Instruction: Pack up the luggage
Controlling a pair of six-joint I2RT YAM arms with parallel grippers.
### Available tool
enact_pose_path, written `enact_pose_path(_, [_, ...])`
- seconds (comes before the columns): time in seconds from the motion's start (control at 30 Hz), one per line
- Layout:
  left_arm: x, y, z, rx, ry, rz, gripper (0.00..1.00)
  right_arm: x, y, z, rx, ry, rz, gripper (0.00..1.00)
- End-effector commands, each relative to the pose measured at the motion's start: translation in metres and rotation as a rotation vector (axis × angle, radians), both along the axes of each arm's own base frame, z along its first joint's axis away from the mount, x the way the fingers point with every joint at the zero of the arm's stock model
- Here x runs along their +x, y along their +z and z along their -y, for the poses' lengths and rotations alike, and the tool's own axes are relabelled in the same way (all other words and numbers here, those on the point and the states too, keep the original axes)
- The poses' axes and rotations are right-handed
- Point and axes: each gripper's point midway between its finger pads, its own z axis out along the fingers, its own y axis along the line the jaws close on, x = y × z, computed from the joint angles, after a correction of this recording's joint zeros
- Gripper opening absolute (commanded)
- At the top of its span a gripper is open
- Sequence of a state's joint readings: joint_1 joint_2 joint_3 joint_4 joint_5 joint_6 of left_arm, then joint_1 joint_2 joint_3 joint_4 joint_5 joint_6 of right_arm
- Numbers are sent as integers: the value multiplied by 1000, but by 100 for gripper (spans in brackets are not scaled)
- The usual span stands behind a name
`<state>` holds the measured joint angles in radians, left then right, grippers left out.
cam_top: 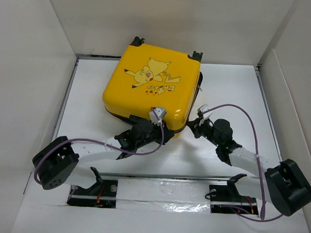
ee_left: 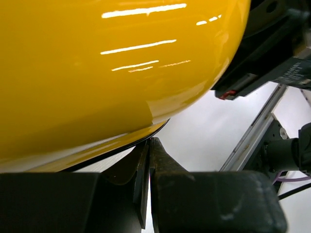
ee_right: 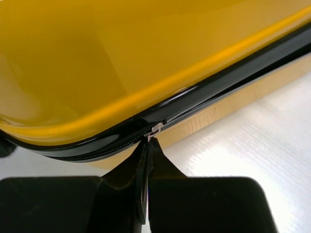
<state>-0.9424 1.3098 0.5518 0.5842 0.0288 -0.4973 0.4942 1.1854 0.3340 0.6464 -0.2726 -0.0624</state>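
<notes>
The left arm (cam_top: pixel 91 150) reaches low from its base to the near edge of the small bright-yellow hard-shell suitcase with a cartoon print (cam_top: pixel 146 84). The left jaws are nearly shut, their fingertips (ee_left: pixel 158 150) touching the shell just under its black seam. The right arm (cam_top: pixel 242 155) angles in to the near right corner. The right jaws are closed, pinching the small silver zipper pull (ee_right: pixel 156 129) at their very tips, on the black zip band (ee_right: pixel 218 90). The suitcase lies flat, lid down, ahead of both jaws on the white tabletop (cam_top: pixel 89 92), boxed in by white walls (cam_top: pixel 33 63). Bare tabletop lies left of the left jaws and right of the right jaws. A metal rail (cam_top: pixel 168 176) runs behind them.
</notes>
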Motion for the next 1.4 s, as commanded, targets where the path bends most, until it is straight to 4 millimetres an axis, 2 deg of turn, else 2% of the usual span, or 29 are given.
enact_pose_path(0.0, [36,43,10,-50,100,115,0,-5,47,-15,130,-10,47,0])
enact_pose_path(0.03, [45,45,7,-38,134,117,0,-18,42,-17,124,-1,10,0])
enact_pose_path(0.07, [54,56,8,-49,150,126,0,-22,38,-16,129,-24,-20,0])
enact_pose_path(0.1, [63,58,5,-56,170,132,0,-29,35,-17,130,-21,-38,0])
enact_pose_path(0.13, [64,62,8,-66,166,139,0,-43,25,-22,110,0,-84,0])
enact_pose_path(0.17, [72,70,9,-82,178,154,0,-50,27,-22,121,-4,-97,0])
enact_pose_path(0.33, [90,70,12,-62,227,164,0,-90,6,-33,69,55,-228,0])
enact_pose_path(0.43, [97,68,14,-75,239,152,0,-114,2,-48,51,127,-283,0])
enact_pose_path(0.5, [98,71,20,-95,227,147,0,-130,4,-65,74,181,-302,0])
enact_pose_path(0.57, [96,77,25,-119,210,143,0,-126,21,-79,153,165,-275,0])
enact_pose_path(0.6, [95,84,23,-137,218,144,0,-123,16,-84,152,136,-279,0])
enact_pose_path(0.67, [91,84,12,-137,247,134,7,-104,23,-82,200,32,-255,0])
enact_pose_path(0.7, [89,104,-1,-178,274,150,20,-99,23,-81,210,6,-249,0])
enact_pose_path(0.73, [90,109,-12,-189,299,152,28,-96,28,-82,245,-7,-234,0])
enact_pose_path(0.77, [88,110,-24,-184,317,144,34,-92,25,-77,253,-34,-230,0])
enact_pose_path(0.8, [90,140,-44,-241,357,183,43,-92,27,-77,261,-34,-225,0])
enact_pose_path(0.83, [94,152,-58,-255,408,202,46,-92,27,-76,261,-32,-223,0])
enact_pose_path(0.9, [98,195,-87,-312,493,244,48,-89,28,-75,250,-36,-218,0])
enact_pose_path(0.93, [111,207,-109,-326,559,262,49,-89,25,-75,237,-35,-224,0])
enact_pose_path(0.97, [119,221,-122,-347,588,269,48,-91,23,-77,229,-28,-233,0])
enact_pose_path(1.0, [129,226,-134,-379,619,250,48,-90,26,-78,230,-25,-231,0])
enact_pose_path(1.03, [148,226,-164,-390,670,245,47,-90,24,-78,219,-28,-236,0])
enact_pose_path(1.07, [159,227,-178,-421,692,238,46,-90,25,-78,220,-27,-238,0])
enact_pose_path(1.13, [181,211,-204,-464,750,166,44,-90,27,-78,223,-28,-236,0])
enact_pose_path(1.17, [196,200,-247,-476,860,150,44,-89,27,-78,223,-31,-235,0])
enact_pose_path(1.27, [214,172,-287,-565,959,63,44,-89,30,-77,222,-30,-225,0])
enact_pose_path(1.3, [221,163,-312,-568,1018,41,43,-89,30,-77,222,-29,-223,0])
enact_pose_path(1.37, [240,121,-327,-500,1047,-79,40,-90,34,-76,222,-24,-213,0])
